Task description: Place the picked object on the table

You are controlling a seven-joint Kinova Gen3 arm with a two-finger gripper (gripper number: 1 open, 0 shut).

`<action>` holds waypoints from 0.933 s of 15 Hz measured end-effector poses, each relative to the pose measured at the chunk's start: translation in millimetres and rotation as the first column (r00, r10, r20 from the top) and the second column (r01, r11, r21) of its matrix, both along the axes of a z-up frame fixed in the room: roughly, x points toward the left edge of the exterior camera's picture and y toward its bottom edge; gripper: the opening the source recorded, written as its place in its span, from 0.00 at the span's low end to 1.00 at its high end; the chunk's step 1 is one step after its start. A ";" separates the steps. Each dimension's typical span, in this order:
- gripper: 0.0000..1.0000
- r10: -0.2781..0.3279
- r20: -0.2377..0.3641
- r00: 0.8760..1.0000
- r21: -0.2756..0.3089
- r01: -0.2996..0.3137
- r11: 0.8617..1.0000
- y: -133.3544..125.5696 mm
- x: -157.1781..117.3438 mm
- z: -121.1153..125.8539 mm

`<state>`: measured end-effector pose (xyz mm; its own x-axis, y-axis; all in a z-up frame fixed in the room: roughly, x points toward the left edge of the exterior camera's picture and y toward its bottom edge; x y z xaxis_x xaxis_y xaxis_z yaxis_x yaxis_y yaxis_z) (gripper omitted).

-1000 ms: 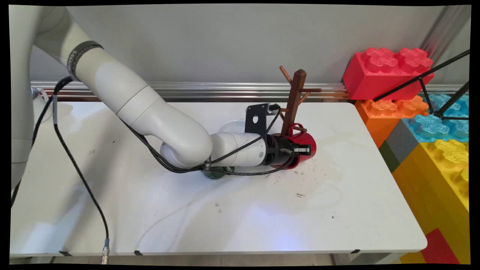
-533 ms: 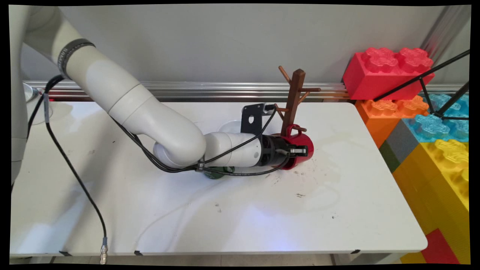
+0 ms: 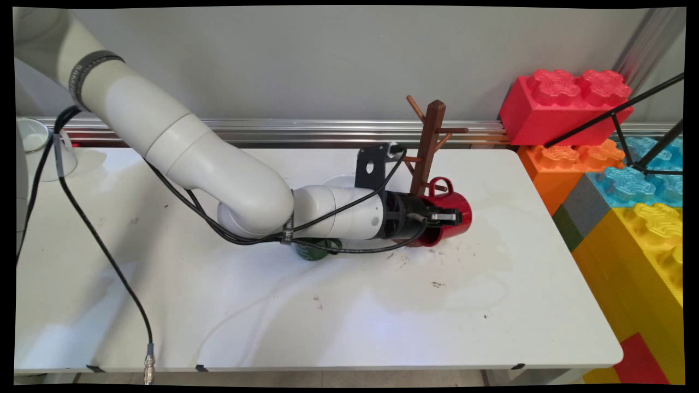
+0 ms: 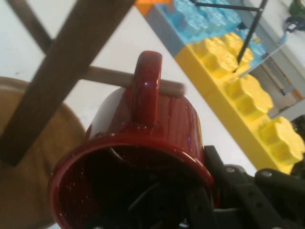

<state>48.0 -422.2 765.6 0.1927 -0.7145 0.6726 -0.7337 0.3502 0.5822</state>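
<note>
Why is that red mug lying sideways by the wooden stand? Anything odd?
The red mug is tipped on its side, held by the gripper at its rim, handle beside a peg of the mug tree. Dark specks and faint stains mark the table.

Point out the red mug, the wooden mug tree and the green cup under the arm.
red mug [image 3: 456, 210]: main view, its side wall.
wooden mug tree [image 3: 431, 136]: main view, upright post.
green cup [image 3: 312, 251]: main view, part showing below the arm.
</note>
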 end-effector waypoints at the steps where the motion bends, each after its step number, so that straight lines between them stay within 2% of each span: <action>1: 0.00 -0.010 -0.006 1.000 -0.003 0.009 1.000 0.8 -0.7 2.6; 11: 0.00 -0.096 -0.053 0.994 0.012 0.097 0.995 16.2 -5.4 21.4; 14: 0.00 -0.127 -0.051 0.991 0.025 0.128 0.991 22.2 -5.6 26.3</action>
<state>42.4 -400.0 791.9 0.1310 -0.7538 0.6439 -0.6547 0.4219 0.6272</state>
